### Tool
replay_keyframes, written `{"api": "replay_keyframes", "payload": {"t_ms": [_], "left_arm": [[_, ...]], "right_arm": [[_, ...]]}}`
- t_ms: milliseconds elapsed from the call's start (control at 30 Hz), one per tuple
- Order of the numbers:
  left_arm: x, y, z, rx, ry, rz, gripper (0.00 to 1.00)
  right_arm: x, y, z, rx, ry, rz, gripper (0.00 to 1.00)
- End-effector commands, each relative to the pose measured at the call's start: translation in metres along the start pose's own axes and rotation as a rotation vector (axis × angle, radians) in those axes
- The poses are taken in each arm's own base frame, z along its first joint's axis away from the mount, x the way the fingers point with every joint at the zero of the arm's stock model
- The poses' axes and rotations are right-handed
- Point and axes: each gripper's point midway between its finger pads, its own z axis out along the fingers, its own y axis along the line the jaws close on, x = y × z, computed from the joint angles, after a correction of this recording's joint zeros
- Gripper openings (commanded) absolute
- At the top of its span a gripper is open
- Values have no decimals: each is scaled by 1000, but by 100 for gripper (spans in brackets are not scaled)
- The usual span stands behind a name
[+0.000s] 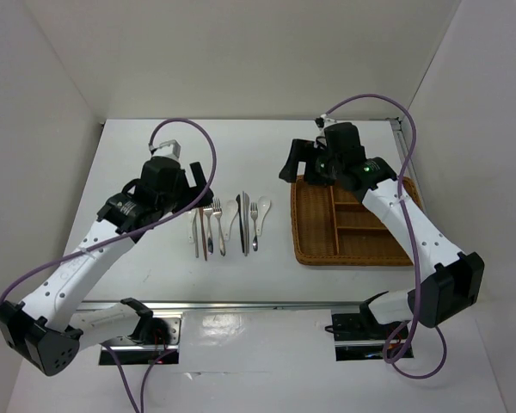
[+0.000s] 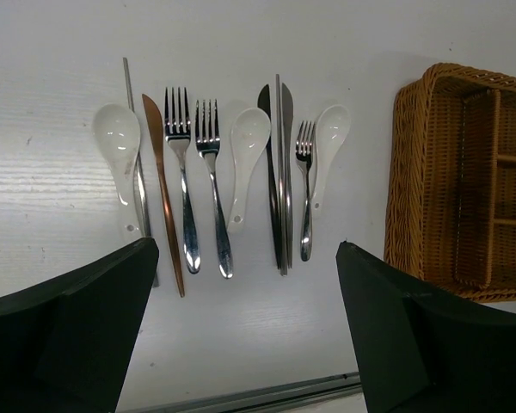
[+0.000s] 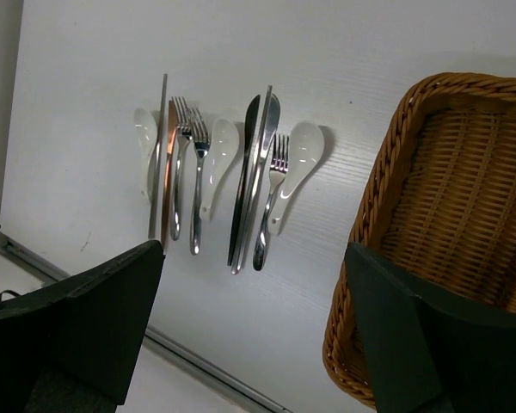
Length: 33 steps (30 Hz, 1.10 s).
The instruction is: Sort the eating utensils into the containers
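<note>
The utensils lie in a row on the white table, left of the wicker tray [image 1: 299,225]. In the left wrist view I see three white soup spoons [image 2: 119,142], three silver forks [image 2: 181,176], a copper-brown knife [image 2: 162,194], a dark knife beside a silver one [image 2: 271,176] and two thin grey sticks [image 2: 136,172]. The row also shows in the right wrist view [image 3: 258,185], with the tray's rim [image 3: 370,215] at the right. My left gripper [image 2: 248,249] hovers open and empty above the row's far-left corner. My right gripper [image 3: 254,249] is open and empty above the tray's far-left corner.
The tray [image 2: 406,172] has inner dividers [image 1: 358,207] forming several compartments, and I see nothing in them. A metal rail [image 1: 267,304] runs along the table's near edge. White walls close in the table at the back and on both sides.
</note>
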Motion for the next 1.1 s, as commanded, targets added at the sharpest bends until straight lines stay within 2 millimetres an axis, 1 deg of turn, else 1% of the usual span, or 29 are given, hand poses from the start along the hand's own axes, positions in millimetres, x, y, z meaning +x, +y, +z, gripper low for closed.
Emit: {"api": "replay_keyframes", "payload": {"t_ms": [0, 67, 100, 133, 167, 200, 233, 267, 300, 333, 367, 400, 433, 467, 533, 600, 667, 700, 733, 767, 800, 833, 867, 900, 933, 967, 1000, 1033, 1067], "left_arm": [[-6, -7, -1, 21, -12, -41, 100], [-2, -6, -2, 21, 5, -38, 100], [6, -1, 0, -4, 38, -43, 100], [11, 0, 3, -11, 63, -38, 100], [10, -2, 0, -3, 68, -39, 100], [16, 1, 3, -23, 94, -44, 100], [18, 2, 3, -35, 109, -53, 100], [28, 5, 4, -43, 143, -62, 100], [33, 4, 5, -44, 159, -89, 95], [39, 5, 6, -41, 179, -89, 89], [50, 3, 9, -17, 213, -103, 87], [52, 0, 8, 7, 213, -106, 87], [58, 1, 11, 16, 226, -96, 96], [53, -3, 10, 34, 203, -100, 100], [46, -4, 11, 63, 173, -71, 100], [44, -5, 7, 88, 157, -36, 100], [40, 2, 9, 63, 137, -21, 100], [40, 4, 7, 52, 132, -20, 100], [40, 5, 7, 52, 131, -9, 100], [40, 12, 9, 31, 127, -2, 100], [35, 15, 8, 19, 107, -9, 100], [40, 19, 9, 12, 118, 5, 100], [32, 27, 12, -15, 92, -4, 100], [30, 34, 15, -32, 85, -18, 100], [29, 30, 15, 12, 96, -19, 100], [30, 33, 21, 21, 107, -4, 100], [24, 34, 26, 40, 106, -17, 100], [23, 35, 30, 44, 108, -17, 100], [22, 37, 33, 48, 112, -14, 100]], "right_arm": [[6, 12, 0, -52, 21, -15, 93], [12, 14, 1, -56, 35, -21, 93], [21, 17, 3, -67, 58, -25, 93], [18, 18, 4, -72, 48, -27, 93], [29, 18, 10, -79, 74, -30, 93], [32, 23, 10, -94, 84, -23, 93], [36, 20, 15, -89, 94, -21, 92], [37, 22, 20, -97, 111, -19, 92], [43, 23, 23, -96, 132, -22, 91], [37, 27, 21, -103, 119, -25, 91], [42, 27, 26, -91, 130, -33, 91], [44, 34, 26, -100, 125, -49, 91], [43, 38, 27, -103, 116, -48, 91], [45, 41, 31, -109, 119, -44, 91], [54, 51, 38, -139, 136, -48, 91], [69, 59, 51, -155, 175, -50, 91], [82, 60, 61, -150, 219, -43, 89], [83, 64, 71, -153, 229, -48, 89], [83, 63, 77, -148, 237, -47, 88], [84, 64, 82, -143, 244, -37, 87], [86, 63, 94, -130, 264, -34, 87], [87, 60, 99, -109, 275, -33, 85], [85, 54, 106, -72, 264, -27, 84], [85, 49, 112, -47, 259, -28, 84], [86, 45, 121, -21, 266, -29, 84], [84, 42, 126, 3, 256, -20, 82], [88, 39, 133, 12, 270, -19, 82], [83, 41, 138, 13, 255, -21, 82], [87, 38, 141, 20, 265, -21, 81]]}}
